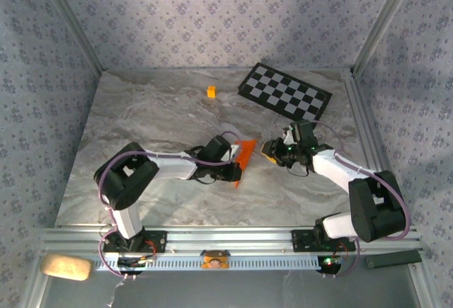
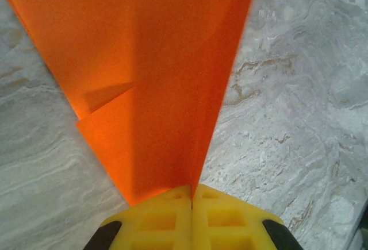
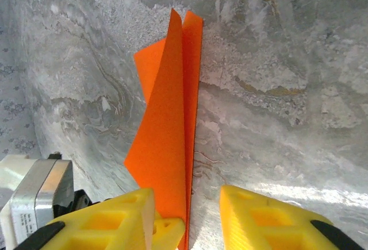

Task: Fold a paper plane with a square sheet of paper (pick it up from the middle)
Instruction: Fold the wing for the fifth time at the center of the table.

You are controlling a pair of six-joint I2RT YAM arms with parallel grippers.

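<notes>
Jaws of the left gripper are pressed together on the narrow end of the folded orange paper, which stands on edge over the marble table. Jaws of the right gripper are spread, with one finger just beside the paper. Seen from above, the paper's long axis runs roughly near-to-far, and it widens away from the left gripper.

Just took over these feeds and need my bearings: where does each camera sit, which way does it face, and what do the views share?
Top external: above and behind the robot, looking down on the table; left arm and right arm show whole.
Left wrist: on the left arm, looking along the left gripper, shut on the orange paper.
Right wrist: on the right arm, looking along the open right gripper toward the orange paper.
Shared: all three views show the orange paper and the marble table.
</notes>
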